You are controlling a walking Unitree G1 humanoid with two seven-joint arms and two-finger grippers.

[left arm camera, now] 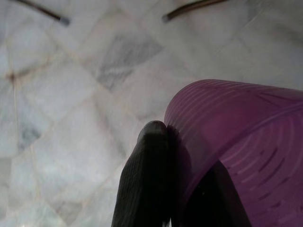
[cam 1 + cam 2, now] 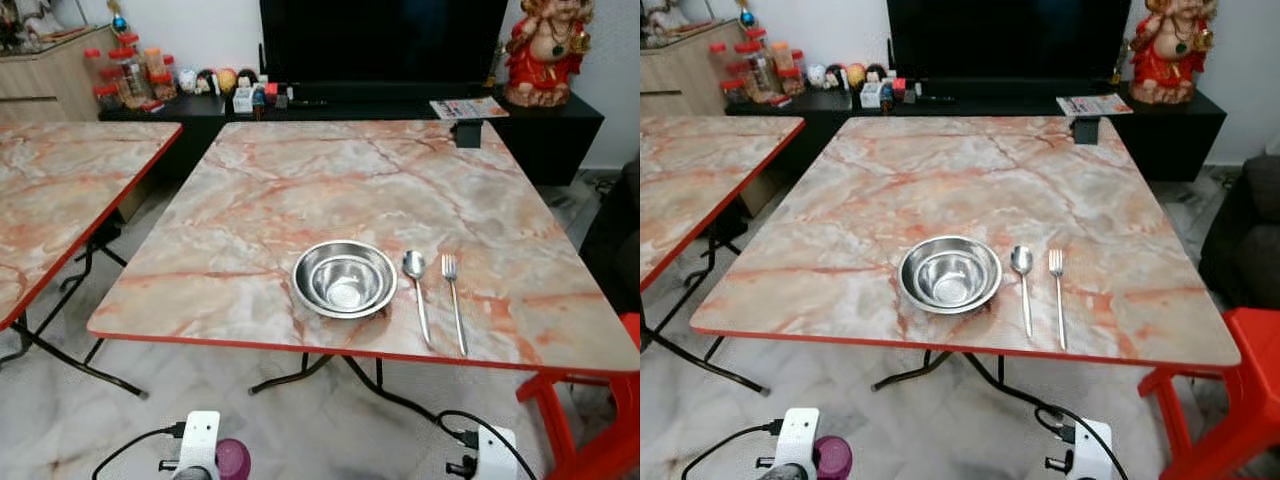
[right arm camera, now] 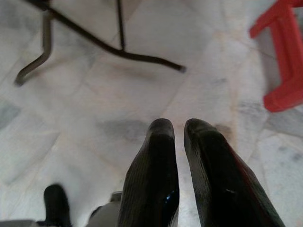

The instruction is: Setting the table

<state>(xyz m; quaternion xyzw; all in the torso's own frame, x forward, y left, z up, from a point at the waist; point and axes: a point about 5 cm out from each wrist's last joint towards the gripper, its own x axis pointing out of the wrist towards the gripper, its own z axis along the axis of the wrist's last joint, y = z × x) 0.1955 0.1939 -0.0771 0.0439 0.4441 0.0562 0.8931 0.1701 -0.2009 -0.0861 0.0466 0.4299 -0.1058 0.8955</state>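
A steel bowl (image 2: 344, 277) sits near the front edge of the marble-patterned table (image 2: 300, 180). To its right lie a spoon (image 2: 416, 285) and a fork (image 2: 453, 296), side by side. Low at the bottom of the eye view, my left gripper (image 1: 182, 189) is shut on the rim of a purple ribbed cup (image 1: 241, 142), also seen as the cup (image 2: 232, 459) below the table's edge. My right gripper (image 3: 179, 130) hangs over the floor with its two black fingers slightly apart and nothing between them.
A second marble table (image 2: 60, 190) stands at the left. A red plastic stool (image 2: 600, 400) stands at the right front corner. Behind the table is a dark TV cabinet (image 2: 380, 100) with jars, small items and a red figurine (image 2: 545, 50). Black folding legs (image 3: 94, 42) cross the tiled floor.
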